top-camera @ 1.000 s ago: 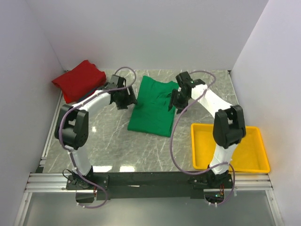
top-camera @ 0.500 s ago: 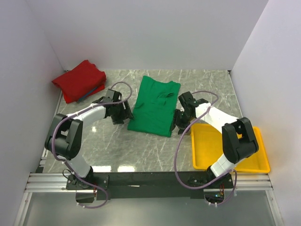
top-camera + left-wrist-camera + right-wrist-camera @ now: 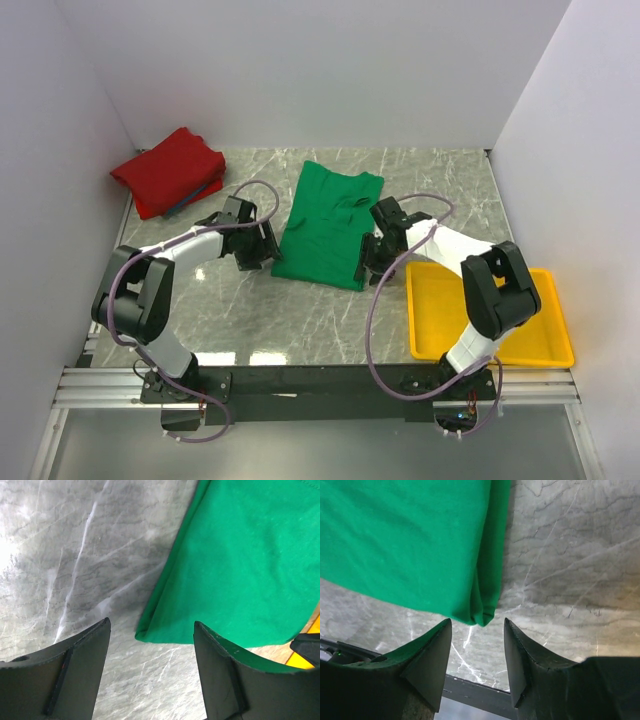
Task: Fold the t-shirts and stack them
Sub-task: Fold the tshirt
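1. Where the left gripper (image 3: 151, 630) hangs low at the green t-shirt's near-left corner, its two black fingers (image 3: 75, 665) stand well apart and hold nothing; in the left wrist view that corner lies in the gap between them.
2. At the green t-shirt's near-right corner, the right gripper (image 3: 477, 625) is also spread and grips nothing. In the right wrist view the folded corner sits just ahead of the gap between its fingers (image 3: 427, 660); whether they touch the cloth cannot be told.
3. Between the two grippers, the green t-shirt (image 3: 325, 225) lies flat on the marble tabletop (image 3: 300, 310), folded lengthwise into a long panel, with small wrinkles near its far right end.
4. Far left of the green t-shirt, well apart from it and against the side wall, the red t-shirt (image 3: 170, 172) rests as a bunched, folded bundle.
5. Near right of the green t-shirt stands the yellow tray (image 3: 490, 357). Its yellow floor and rim show, and the right arm's elbow overlaps its middle in the overhead view. Both shirts lie on the marble outside it.
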Motion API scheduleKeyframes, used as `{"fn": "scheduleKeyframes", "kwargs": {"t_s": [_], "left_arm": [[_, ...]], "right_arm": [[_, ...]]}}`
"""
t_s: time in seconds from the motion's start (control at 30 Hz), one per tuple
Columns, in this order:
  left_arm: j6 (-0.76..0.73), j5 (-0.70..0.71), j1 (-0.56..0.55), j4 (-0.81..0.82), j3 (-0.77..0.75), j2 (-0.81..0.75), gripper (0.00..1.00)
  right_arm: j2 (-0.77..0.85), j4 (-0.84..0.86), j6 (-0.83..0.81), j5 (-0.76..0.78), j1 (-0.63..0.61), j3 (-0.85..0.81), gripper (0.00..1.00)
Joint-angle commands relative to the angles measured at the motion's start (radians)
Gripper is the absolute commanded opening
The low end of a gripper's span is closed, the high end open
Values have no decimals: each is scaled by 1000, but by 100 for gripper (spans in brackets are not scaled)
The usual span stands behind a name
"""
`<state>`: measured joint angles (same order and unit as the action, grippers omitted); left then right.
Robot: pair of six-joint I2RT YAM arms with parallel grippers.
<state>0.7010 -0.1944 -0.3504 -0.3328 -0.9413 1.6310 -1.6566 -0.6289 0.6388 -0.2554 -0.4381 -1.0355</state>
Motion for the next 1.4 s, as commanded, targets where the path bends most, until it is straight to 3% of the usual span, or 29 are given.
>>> {"fn": "scheduleKeyframes", "kwargs": {"t_s": [0.0,0.43,0.63,0.9,1.2,1.37], "left_arm": [[11,-11,-2,31,3,-36,72],[38,-25,-4,54,7,-8,71],[34,-19,-21,41,-13,24,70],[51,26,-61,17,-36,52,65],[71,88,-87,-38,-44,52,53],[80,134,-87,-58,-31,32,51]], "right_arm": [[-29,26,2,10,-7,-9,52],[-98,20,-8,7,-30,0,43],[-115,21,-11,8,-30,12,33],[-154,11,-21,8,-30,-17,10],[-157,-2,-31,18,-28,-20,8],[-154,-5,-37,22,-30,-14,7]]}}
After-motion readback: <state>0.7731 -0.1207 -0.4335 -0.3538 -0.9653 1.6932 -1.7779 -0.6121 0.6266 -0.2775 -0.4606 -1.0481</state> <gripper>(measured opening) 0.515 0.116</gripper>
